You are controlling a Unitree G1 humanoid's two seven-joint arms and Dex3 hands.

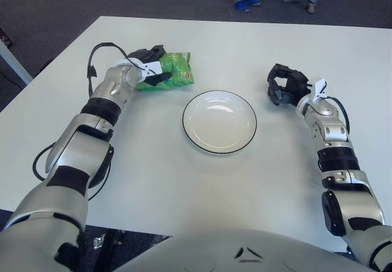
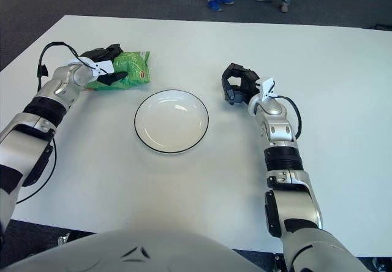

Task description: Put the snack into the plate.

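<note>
A green snack bag [image 1: 176, 71] lies on the white table, up and to the left of the plate. My left hand [image 1: 150, 68] is at the bag's left end, with fingers over its top edge and a thumb under its near side, not yet closed on it. The white plate [image 1: 219, 138] with a dark rim sits in the middle of the table with nothing on it. My right hand [image 1: 282, 84] shows to the right of the plate, fingers curled and holding nothing.
A black cable [image 1: 95, 57] loops off my left wrist. The table's [image 1: 184, 192] left edge runs diagonally close to my left arm. People's feet [image 1: 247, 2] stand on the dark carpet beyond the far edge.
</note>
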